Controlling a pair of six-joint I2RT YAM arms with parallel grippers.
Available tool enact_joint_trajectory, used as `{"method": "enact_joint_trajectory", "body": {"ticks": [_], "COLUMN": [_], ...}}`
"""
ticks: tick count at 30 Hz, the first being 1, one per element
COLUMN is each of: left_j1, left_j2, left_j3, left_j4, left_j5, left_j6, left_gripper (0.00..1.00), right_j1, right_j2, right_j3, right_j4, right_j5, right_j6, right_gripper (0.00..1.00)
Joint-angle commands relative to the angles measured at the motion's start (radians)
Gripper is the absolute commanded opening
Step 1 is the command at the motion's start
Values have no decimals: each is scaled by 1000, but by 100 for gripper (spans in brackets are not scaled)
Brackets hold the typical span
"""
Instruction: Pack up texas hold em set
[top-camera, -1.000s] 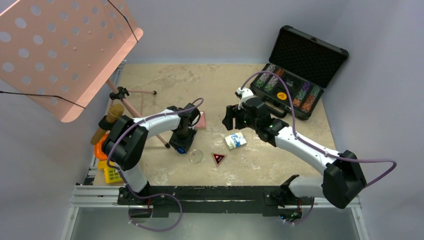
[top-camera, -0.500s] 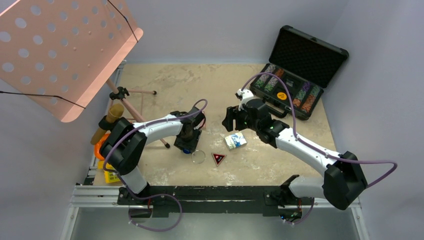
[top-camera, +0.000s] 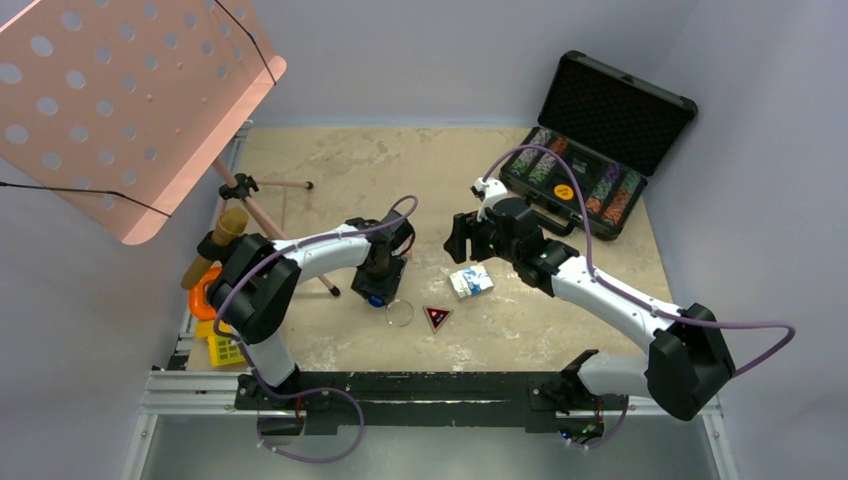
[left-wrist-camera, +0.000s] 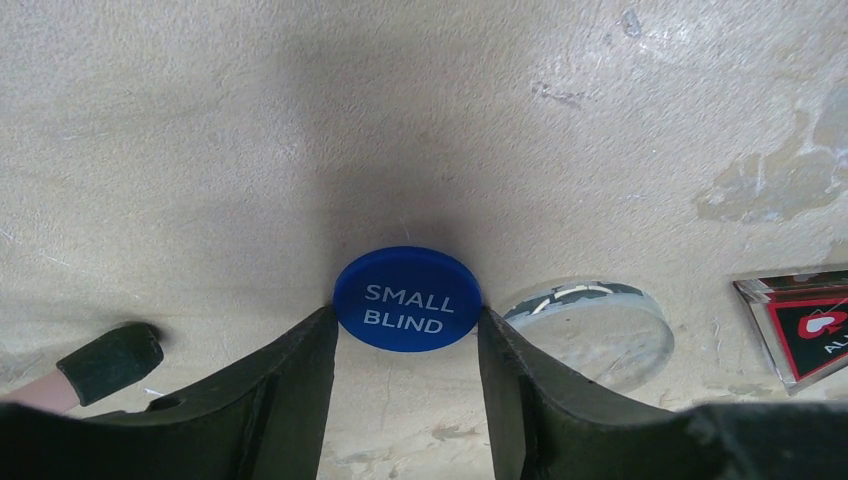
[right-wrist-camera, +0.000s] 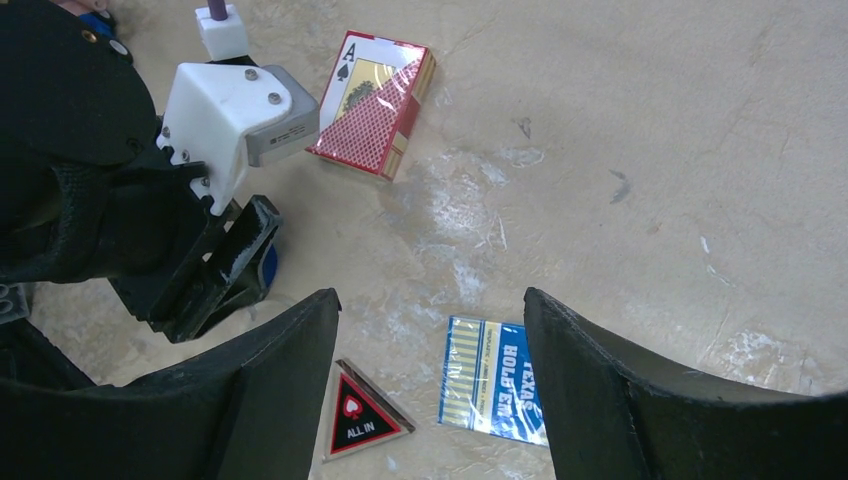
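Left claw (left-wrist-camera: 408, 318) down low at the counter (left-wrist-camera: 200, 120), about half open, with one finger touching each side of the blue button (left-wrist-camera: 407, 298). Flat on the counter, with SMALL BLIND on it in white letters. Just beside it, clear button (left-wrist-camera: 590, 325), and past that a corner of the dark triangle marker (left-wrist-camera: 800, 325). Up above the counter, right claw (right-wrist-camera: 430, 300), wide open, with nothing in it. Looks down on the blue card deck (right-wrist-camera: 495, 392) and the triangle marker, near each other. Farther off, red card deck (right-wrist-camera: 372, 103), near the left claw. At the far right corner of the counter, black case (top-camera: 620, 110), lid up, well apart from both claws. Holds rows of coloured chips (top-camera: 545, 165) and an orange button (top-camera: 563, 190).
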Motion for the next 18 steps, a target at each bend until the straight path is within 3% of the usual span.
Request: {"method": "enact_joint_trajectory", "body": {"ticks": [1, 8, 18], "left_j1": [-5, -6, -7], "left_j2": [122, 90, -45], "left_j3": [-48, -47, -35], "left_j4": [122, 123, 102], "left_j5": [-39, -50, -112], "left_j6": [-37, -23, 35], "left_gripper": [53, 39, 37], "right_j1": [-5, -5, -8], "right_j2": [-36, -46, 43], "right_j3": [-10, -16, -47], "right_j4": [37, 34, 111], "right_j5": [-26, -30, -139], "right_j6": [6, 8, 78], "right_gripper": [72, 72, 72]}}
